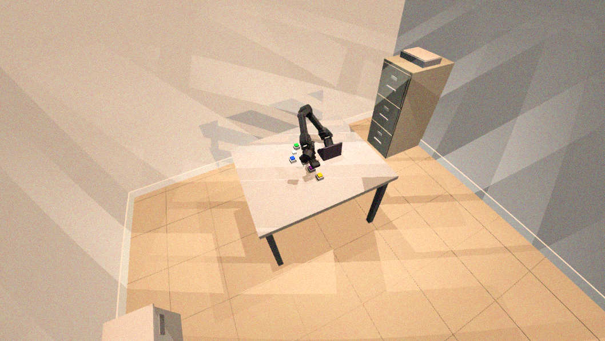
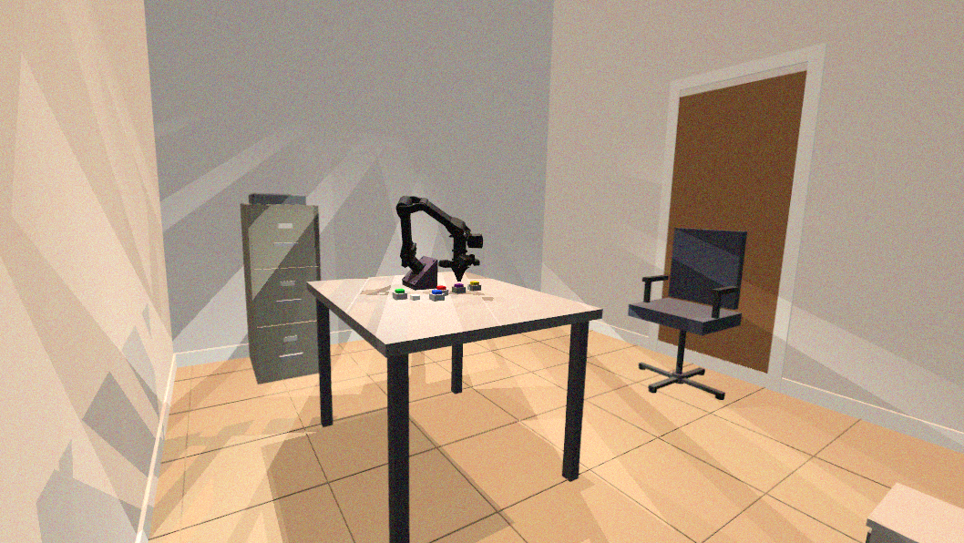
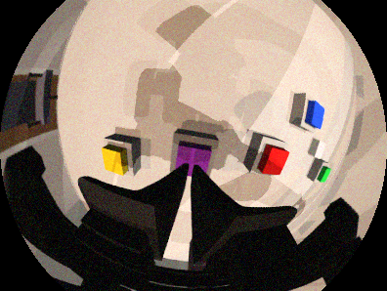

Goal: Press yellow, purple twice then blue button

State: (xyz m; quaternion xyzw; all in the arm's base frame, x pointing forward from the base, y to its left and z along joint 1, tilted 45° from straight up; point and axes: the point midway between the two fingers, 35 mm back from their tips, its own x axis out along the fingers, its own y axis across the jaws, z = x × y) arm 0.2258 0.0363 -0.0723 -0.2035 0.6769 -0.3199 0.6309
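The purple button (image 1: 311, 168) (image 2: 458, 286) (image 3: 193, 155) stands on its grey base. My gripper (image 2: 459, 280) (image 3: 190, 168) is shut with nothing between its fingers. Its tips point down just above the purple button and overlap its near edge in the wrist view; a small gap shows in the exterior view. The yellow button (image 1: 319, 175) (image 2: 475, 283) (image 3: 114, 160) stands on one side of the purple one. The blue button (image 1: 292, 158) (image 2: 436, 292) (image 3: 315, 114) stands farther off on the other side. In the top view the arm hides the fingertips.
The red button (image 2: 441, 288) (image 3: 274, 159) stands beside the purple one, on the side away from yellow. The green button (image 1: 297, 145) (image 2: 400, 291) (image 3: 324, 174) and a small white block (image 1: 294, 151) (image 2: 415, 297) (image 3: 320, 148) stand farther along that side of the table (image 1: 279, 211) (image 2: 492, 330).
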